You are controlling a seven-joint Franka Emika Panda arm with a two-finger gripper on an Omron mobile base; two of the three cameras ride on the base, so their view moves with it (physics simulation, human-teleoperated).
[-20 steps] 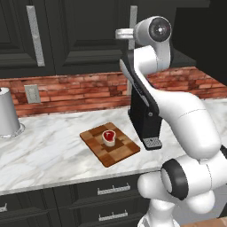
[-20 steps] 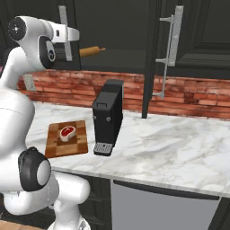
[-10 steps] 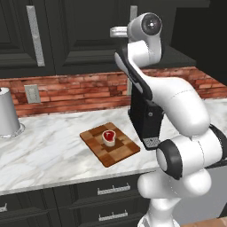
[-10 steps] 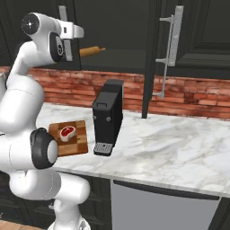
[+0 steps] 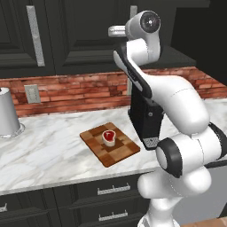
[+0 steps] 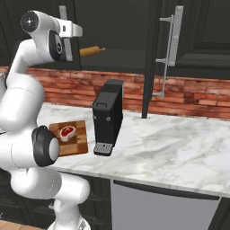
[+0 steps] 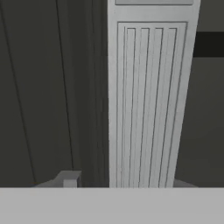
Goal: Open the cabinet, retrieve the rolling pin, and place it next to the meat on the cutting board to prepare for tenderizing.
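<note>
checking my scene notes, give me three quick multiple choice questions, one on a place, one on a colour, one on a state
1. Where does the meat lie?
a) on the cutting board
b) on the bare marble counter
c) inside the cabinet

2. What colour is the wall strip behind the counter?
a) white tile
b) red brick
c) green paint

3. How is the cabinet bay that holds the rolling pin?
a) shut, pin hidden
b) open, pin lying on the shelf
c) open, shelf bare

Answers:
1 a: the meat sits on the cutting board, near its middle.
2 b: the brick wall runs red-brown between counter and cabinets.
3 b: in the right base view the cabinet stands open and the rolling pin lies on its shelf.
</note>
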